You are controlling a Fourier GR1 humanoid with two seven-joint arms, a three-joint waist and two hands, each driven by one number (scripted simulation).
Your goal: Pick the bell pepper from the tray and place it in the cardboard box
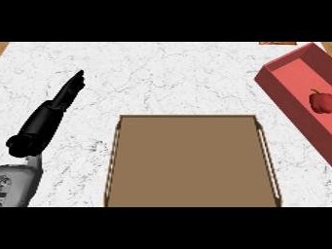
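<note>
On the white marble counter, your bell pepper lies in the red tray by the right edge, well apart from the left hand, straight-fingered and empty near the left edge; the unseen right hand is probably nearer.

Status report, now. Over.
Left robot hand open, resting at left; right robot hand not in view. Bell pepper in red tray. Cardboard box empty, nothing between.

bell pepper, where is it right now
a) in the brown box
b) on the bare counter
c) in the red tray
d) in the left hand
c: the bell pepper lies inside the red tray, apart from the brown box and the left hand.
</note>
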